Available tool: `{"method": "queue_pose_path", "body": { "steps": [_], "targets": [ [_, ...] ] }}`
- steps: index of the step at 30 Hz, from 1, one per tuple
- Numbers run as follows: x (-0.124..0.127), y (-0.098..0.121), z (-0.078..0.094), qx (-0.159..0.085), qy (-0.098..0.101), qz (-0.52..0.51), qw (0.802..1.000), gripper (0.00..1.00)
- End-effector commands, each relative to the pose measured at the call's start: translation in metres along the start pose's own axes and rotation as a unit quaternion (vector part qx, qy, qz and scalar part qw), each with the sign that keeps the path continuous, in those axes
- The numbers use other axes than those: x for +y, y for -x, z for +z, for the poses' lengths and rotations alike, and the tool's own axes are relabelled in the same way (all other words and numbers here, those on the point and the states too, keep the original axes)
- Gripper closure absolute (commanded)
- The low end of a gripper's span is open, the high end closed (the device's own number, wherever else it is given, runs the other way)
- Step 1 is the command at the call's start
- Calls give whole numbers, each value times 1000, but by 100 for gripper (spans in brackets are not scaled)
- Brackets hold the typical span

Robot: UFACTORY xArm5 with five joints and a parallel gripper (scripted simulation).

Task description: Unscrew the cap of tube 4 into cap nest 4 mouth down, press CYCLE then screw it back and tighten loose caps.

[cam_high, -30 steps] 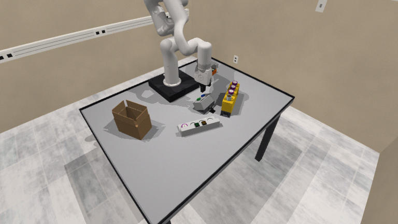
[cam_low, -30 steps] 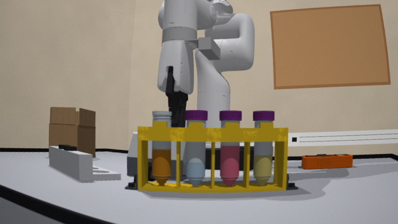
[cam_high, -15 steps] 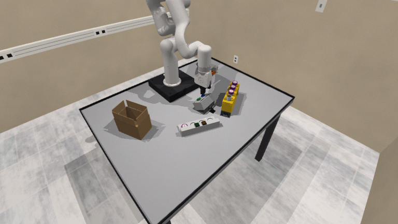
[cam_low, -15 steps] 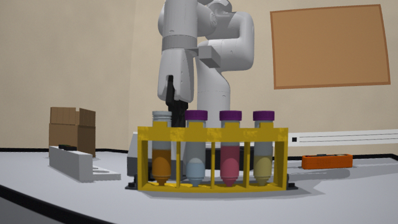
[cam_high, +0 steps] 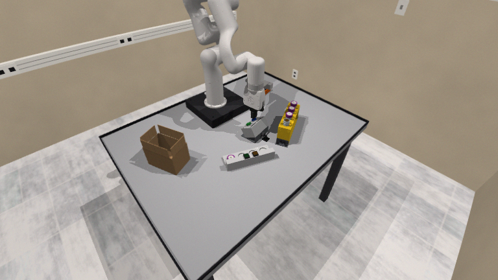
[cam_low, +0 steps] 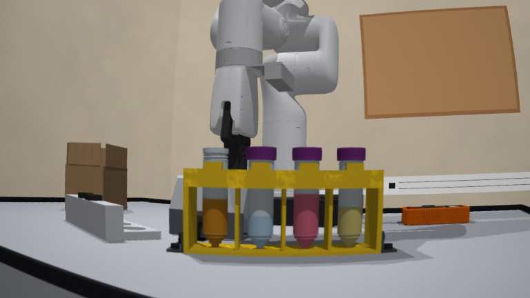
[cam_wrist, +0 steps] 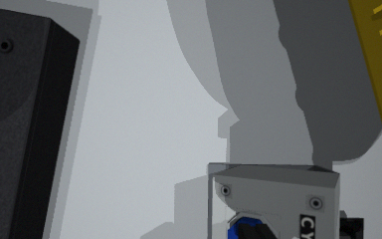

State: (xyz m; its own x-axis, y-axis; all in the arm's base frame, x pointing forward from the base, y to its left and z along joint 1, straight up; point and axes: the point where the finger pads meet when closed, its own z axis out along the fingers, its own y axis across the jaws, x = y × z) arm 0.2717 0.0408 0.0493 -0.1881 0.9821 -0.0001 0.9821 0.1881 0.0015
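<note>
Arm (cam_high: 214,23) white, with a lighter grey band at the wrist; gripper (cam_wrist: 254,233) fingers black. Arm base (cam_high: 200,112) black. Table (cam_high: 205,203) top pale grey, black edge and legs.

Tube rack (cam_low: 281,179) yellow, mottled darker in patches. Three caps on it purple (cam_low: 261,153); the uncapped tube (cam_low: 215,154) shows a pale grey threaded neck. Contents across the exterior view: orange, pale blue, pink-red, olive yellow.

Cap tray (cam_high: 235,163) white; cap in nest (cam_high: 230,157) purple-rimmed. Key housing (cam_wrist: 279,186) grey, white lettering on black; CYCLE key (cam_wrist: 235,230) blue.

Cardboard box (cam_high: 165,148) brown. Orange case (cam_low: 435,214). Walls beige; floor marbled grey-white tiles.
</note>
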Motion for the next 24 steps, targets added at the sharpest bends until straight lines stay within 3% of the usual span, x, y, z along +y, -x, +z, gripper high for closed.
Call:
{"method": "queue_pose_path", "body": {
  "steps": [1, 24],
  "targets": [
    [1, 0, 0, 2, 2, 0, 1000, 100],
    [1, 0, 7, 2, 2, 0, 1000, 100]
  ]
}}
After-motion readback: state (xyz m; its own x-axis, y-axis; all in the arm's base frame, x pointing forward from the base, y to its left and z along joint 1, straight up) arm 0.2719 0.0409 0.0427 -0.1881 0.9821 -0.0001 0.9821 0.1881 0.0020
